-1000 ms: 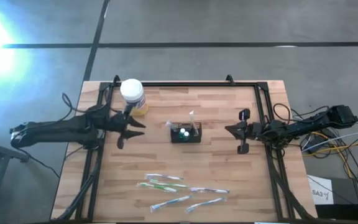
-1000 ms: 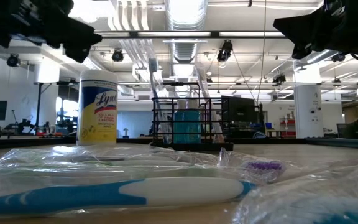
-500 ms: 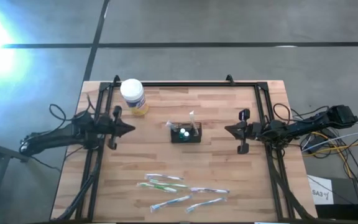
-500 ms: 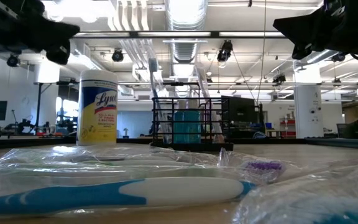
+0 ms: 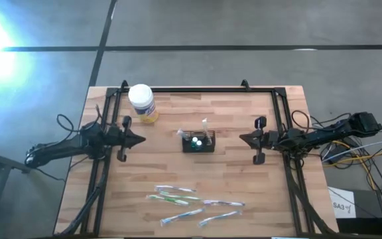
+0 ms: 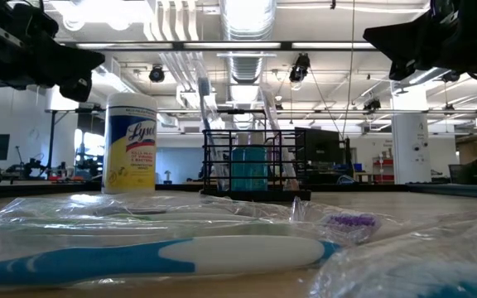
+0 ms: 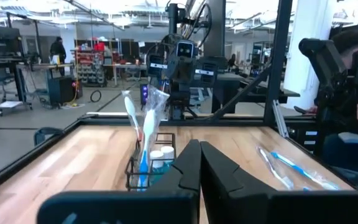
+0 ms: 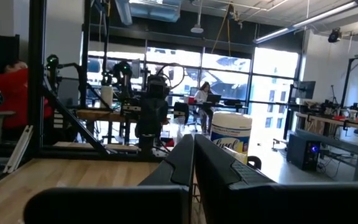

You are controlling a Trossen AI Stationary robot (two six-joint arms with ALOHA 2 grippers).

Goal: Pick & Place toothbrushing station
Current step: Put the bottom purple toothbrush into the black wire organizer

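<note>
I see the toothbrushing station (image 5: 198,142), the little black wire box, standing upright in the middle of the table (image 5: 244,179). It has two wrapped toothbrushes and some small tubes standing in it. Nothing is holding it.

My left gripper (image 5: 138,139) is at the left edge of the table, well apart from the box. Its fingers are squeezed together with nothing in them. My right gripper (image 5: 243,139) is at the right edge, also well apart from the box, with its fingers pressed together on nothing.

More wrapped toothbrushes (image 5: 191,202) lie on the near part of the table. A jar of wipes (image 5: 142,102) stands at the far left corner.

I think either the picking up has not started, or the box is already set down and my arms are resting. I cannot tell which one.
</note>
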